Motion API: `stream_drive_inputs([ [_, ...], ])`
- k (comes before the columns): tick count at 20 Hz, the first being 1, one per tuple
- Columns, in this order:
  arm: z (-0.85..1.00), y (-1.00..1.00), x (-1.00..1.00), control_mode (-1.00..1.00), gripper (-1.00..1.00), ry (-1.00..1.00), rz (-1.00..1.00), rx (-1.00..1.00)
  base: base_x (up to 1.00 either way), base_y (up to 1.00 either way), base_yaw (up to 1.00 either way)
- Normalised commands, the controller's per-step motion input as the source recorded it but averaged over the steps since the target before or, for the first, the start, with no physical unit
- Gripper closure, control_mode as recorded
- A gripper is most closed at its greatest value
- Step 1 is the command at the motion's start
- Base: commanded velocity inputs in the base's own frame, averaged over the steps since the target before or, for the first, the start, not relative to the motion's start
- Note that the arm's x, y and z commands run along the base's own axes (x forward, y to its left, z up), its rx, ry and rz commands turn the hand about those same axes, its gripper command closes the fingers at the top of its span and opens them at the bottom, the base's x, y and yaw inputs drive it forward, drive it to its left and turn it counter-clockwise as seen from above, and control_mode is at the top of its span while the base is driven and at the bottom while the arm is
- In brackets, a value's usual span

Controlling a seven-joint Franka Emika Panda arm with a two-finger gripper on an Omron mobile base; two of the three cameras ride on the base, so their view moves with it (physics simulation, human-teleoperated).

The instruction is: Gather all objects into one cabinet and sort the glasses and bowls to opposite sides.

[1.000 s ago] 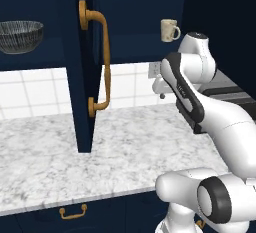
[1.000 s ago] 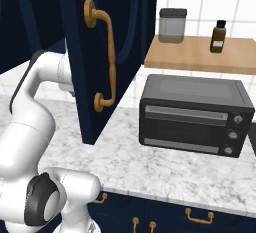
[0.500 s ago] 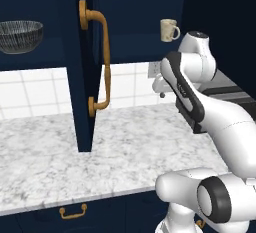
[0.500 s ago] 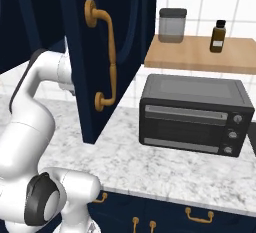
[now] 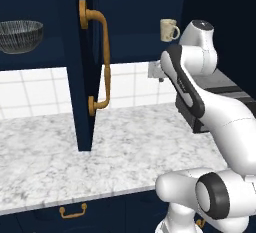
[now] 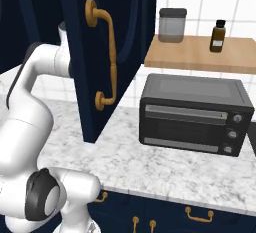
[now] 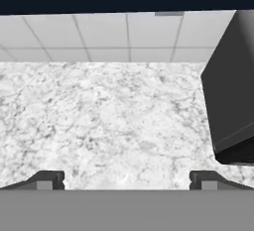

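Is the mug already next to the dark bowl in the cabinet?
No: in the left base view the mug sits far right on the shelf, the dark bowl far left, with the open door between them.

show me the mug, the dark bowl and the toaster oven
mug (image 5: 168, 29), left base view, on its beige body
dark bowl (image 5: 20, 36), left base view, on its striped outer wall
toaster oven (image 6: 192, 114), right base view, on its glass door

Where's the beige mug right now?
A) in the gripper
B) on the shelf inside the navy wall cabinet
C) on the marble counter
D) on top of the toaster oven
B: the beige mug stands on the inner shelf of the navy wall cabinet, above the counter, with nothing gripping it.
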Motion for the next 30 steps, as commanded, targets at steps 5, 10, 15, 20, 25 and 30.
stream_drive_inputs([
  [5, 0.31, -0.03, 0.32, -1.0, -1.0, -0.06, -0.04, 0.0, 0.0, 0.0, 0.0],
  [10, 0.3, -0.12, 0.34, -1.0, -1.0, -0.05, -0.01, 0.0, 0.0, 0.0, 0.0],
  [15, 0.35, -0.19, 0.28, -1.0, -1.0, -0.1, 0.0, 0.0, 0.0, 0.0, 0.0],
  [20, 0.38, -0.2, 0.19, -1.0, -1.0, -0.12, 0.0, -0.02, 0.0, 0.0, 0.0],
  [25, 0.25, -0.17, 0.3, -1.0, -1.0, -0.11, -0.01, -0.06, 0.0, 0.0, 0.0],
  [30, 0.06, -0.14, 0.42, -1.0, -1.0, -0.15, -0.01, -0.11, 0.0, 0.0, 0.0],
])
